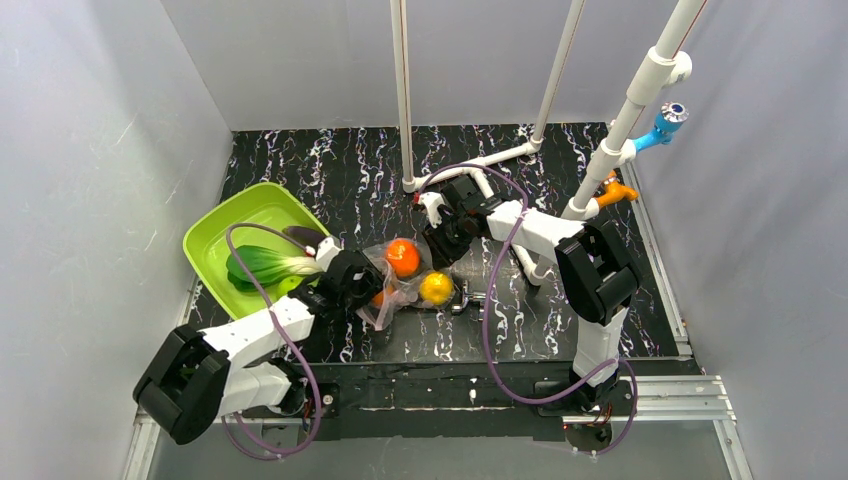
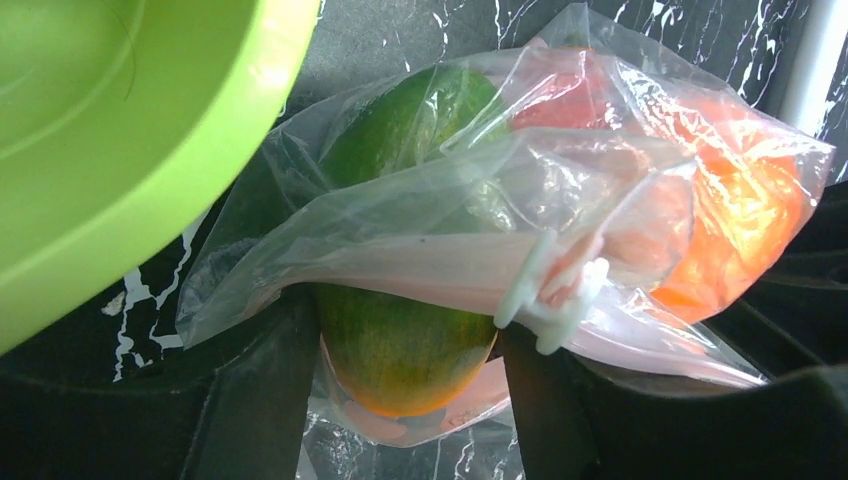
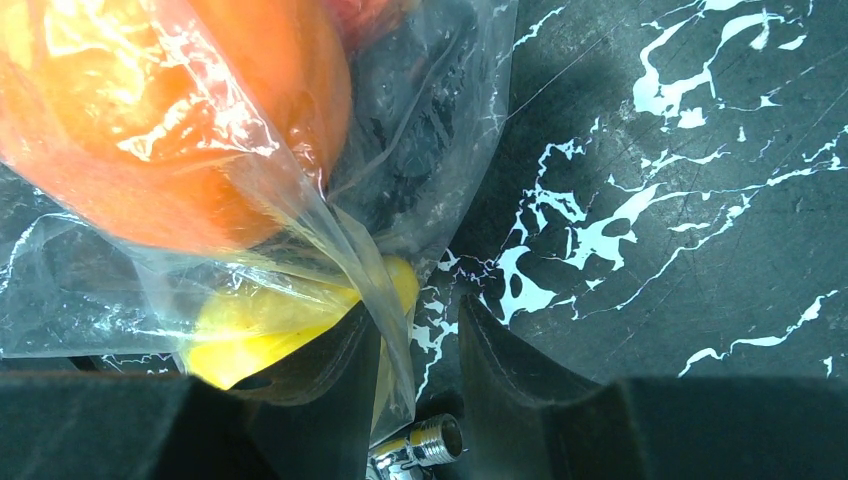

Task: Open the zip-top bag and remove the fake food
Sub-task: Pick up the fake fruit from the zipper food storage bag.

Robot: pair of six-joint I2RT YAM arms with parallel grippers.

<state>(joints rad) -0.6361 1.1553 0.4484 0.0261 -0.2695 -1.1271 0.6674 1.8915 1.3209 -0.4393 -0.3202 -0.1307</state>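
The zip-top bag lies crumpled at mid-table, its pinkish zip strip and white slider draped over my left fingers. Inside it show an orange and a yellow lemon. A green round fruit pokes out of the bag's mouth, and my left gripper is shut on its sides. My right gripper hovers at the bag's far side, open, with a fold of bag film hanging loose against its left finger. Bok choy and the dark eggplant lie in the tray.
The lime-green tray stands just left of the bag, its rim close to my left gripper. A small metal fitting lies on the table under my right gripper. White pipe posts rise behind.
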